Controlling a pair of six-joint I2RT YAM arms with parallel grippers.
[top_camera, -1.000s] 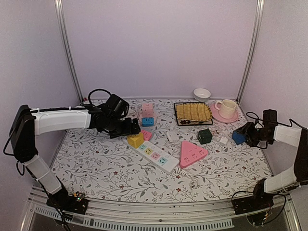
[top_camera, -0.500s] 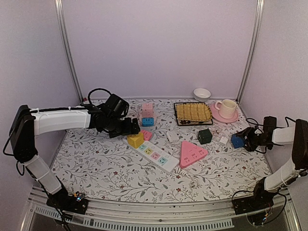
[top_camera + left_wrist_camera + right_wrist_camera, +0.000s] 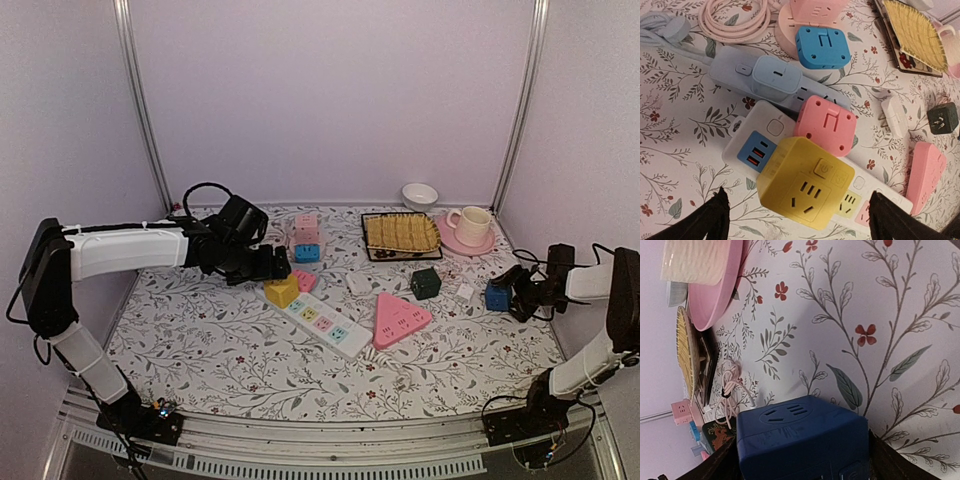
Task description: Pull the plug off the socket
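A yellow cube plug (image 3: 282, 291) sits plugged into the left end of a white power strip (image 3: 325, 325) at the table's middle. In the left wrist view the yellow cube (image 3: 807, 187) covers the strip (image 3: 747, 135) beside its blue USB panel. My left gripper (image 3: 271, 266) is open and empty just above the cube, with its fingers apart on either side of it (image 3: 797, 202). My right gripper (image 3: 512, 296) is opening around a dark blue cube adapter (image 3: 497, 296) low over the table at the far right. The adapter (image 3: 800, 435) is between the right gripper's fingers (image 3: 802, 462).
A pink cube (image 3: 826, 125) and a grey-blue strip (image 3: 770, 77) crowd the yellow cube's far side. A pink triangular strip (image 3: 400, 320), a dark green cube (image 3: 425, 283), white adapters (image 3: 358, 284), a woven tray (image 3: 400, 235), a cup on a pink saucer (image 3: 470, 225) and a bowl (image 3: 420, 195) lie right.
My right arm has come down and slightly right with the blue adapter, from raised to low at the table. The left arm has not moved.
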